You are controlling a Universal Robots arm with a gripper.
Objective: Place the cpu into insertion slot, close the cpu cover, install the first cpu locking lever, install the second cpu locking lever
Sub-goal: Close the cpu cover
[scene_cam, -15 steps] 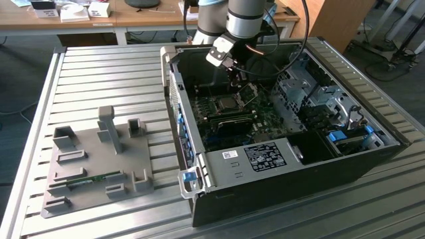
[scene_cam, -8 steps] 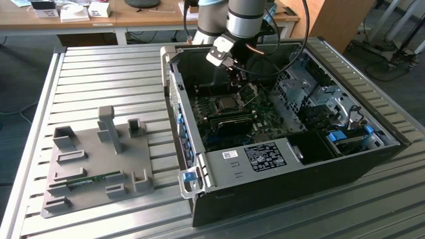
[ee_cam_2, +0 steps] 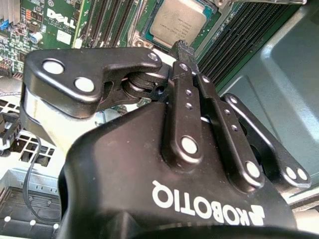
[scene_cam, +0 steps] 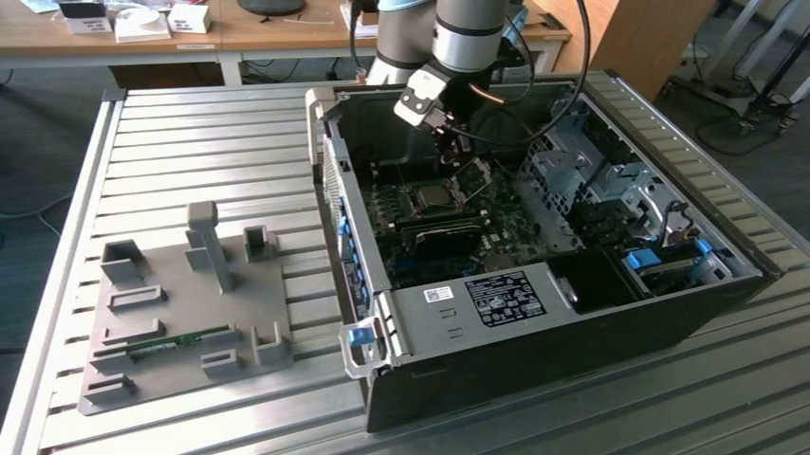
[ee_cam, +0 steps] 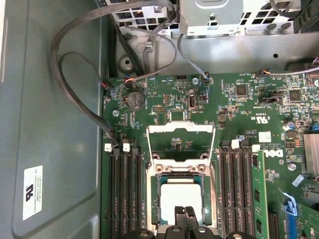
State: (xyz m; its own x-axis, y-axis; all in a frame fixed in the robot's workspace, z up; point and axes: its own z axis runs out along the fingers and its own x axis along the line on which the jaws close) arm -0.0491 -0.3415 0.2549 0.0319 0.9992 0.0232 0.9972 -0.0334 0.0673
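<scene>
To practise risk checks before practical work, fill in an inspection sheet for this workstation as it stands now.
Surface: slatted grey metal table bearing an open black computer case.
Job's things: silver-grey square cpu seated in the dark metal-rimmed insertion slot; silvery framed cpu cover raised open.
Clutter: grey moulded fixture plate holding a green memory stick.
Grippers: black gripper shut, empty, over the cpu.
Cables: grey cable loop inside the case, beside the motherboard.
Surroundings: wooden desks behind the table.

The cpu [ee_cam: 182,195] lies in the insertion slot [ee_cam: 156,199], the cpu cover [ee_cam: 180,128] standing open beside it, memory slots [ee_cam: 124,189] flanking both.
</scene>
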